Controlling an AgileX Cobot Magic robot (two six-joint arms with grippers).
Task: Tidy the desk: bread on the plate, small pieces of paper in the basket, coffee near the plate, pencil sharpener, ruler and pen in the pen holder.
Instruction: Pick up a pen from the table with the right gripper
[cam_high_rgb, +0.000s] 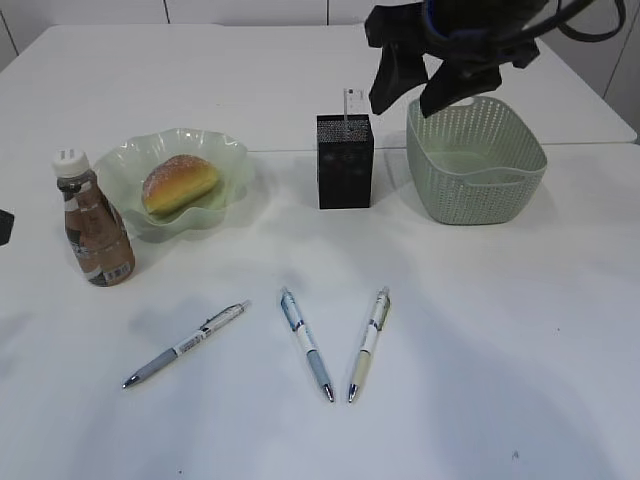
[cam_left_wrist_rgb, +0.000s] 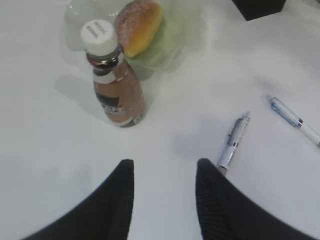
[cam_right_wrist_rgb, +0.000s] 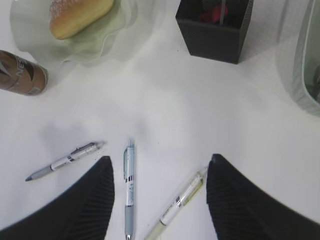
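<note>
**Three pens left on the surface; both hands open, holding nothing**

Exterior: bread (cam_high_rgb: 180, 184) already on the plate (cam_high_rgb: 125, 165), coffee (cam_high_rgb: 95, 232) just beside it. Three pens lie loose on the surface (cam_high_rgb: 500, 330): grey pen (cam_high_rgb: 186, 344), blue pen (cam_high_rgb: 306, 343), yellowish pen (cam_high_rgb: 368, 343). Pen holder (cam_high_rgb: 345, 162) stands next to the basket (cam_high_rgb: 476, 160); right hand (cam_high_rgb: 425, 85) hovers above them.

Left wrist: left hand (cam_left_wrist_rgb: 164, 192) partly open, empty, near the grey pen.

Right wrist: right hand (cam_right_wrist_rgb: 159, 192) partly open, empty, over the blue and yellowish pens.

Handling guess: pens are light, rigid, slick, and roll easily. Pinch mid-barrel across the width, then tip upright for the holder.
</note>
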